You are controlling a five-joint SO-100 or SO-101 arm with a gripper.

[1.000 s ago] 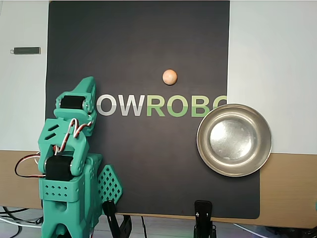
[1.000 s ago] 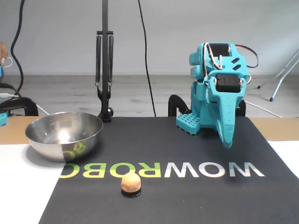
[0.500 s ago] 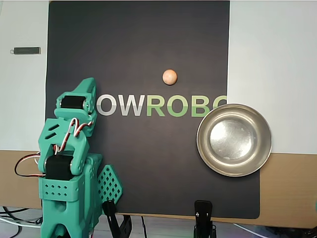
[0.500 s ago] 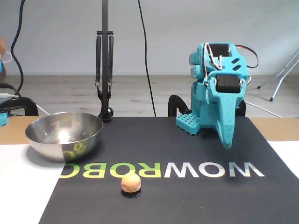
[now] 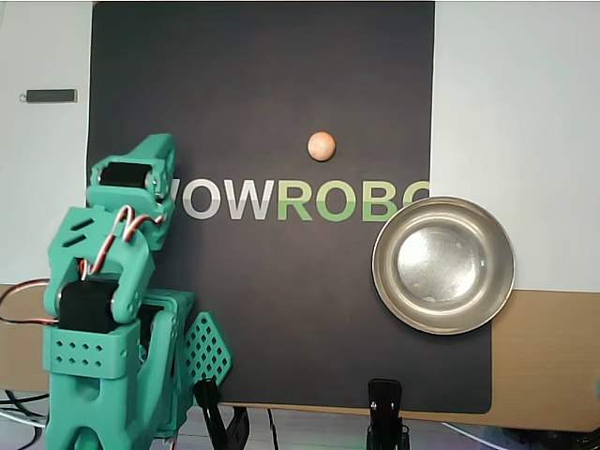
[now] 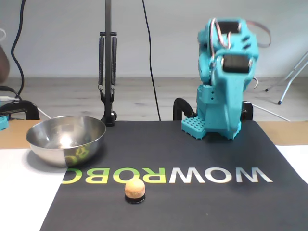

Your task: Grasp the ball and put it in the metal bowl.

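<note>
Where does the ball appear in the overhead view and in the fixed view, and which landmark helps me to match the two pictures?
Overhead view: the ball lies on the black mat, above the green "ROBO" letters, up and left of the metal bowl.
Fixed view: the ball sits low in the centre, in front of those letters, right of the metal bowl.
Shared landmark: the printed lettering.

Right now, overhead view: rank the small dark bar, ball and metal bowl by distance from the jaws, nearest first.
1. small dark bar: upper left, off the black mat.
2. ball: to the right, on the mat above the lettering.
3. metal bowl: far right and lower, at the mat's edge.
</note>
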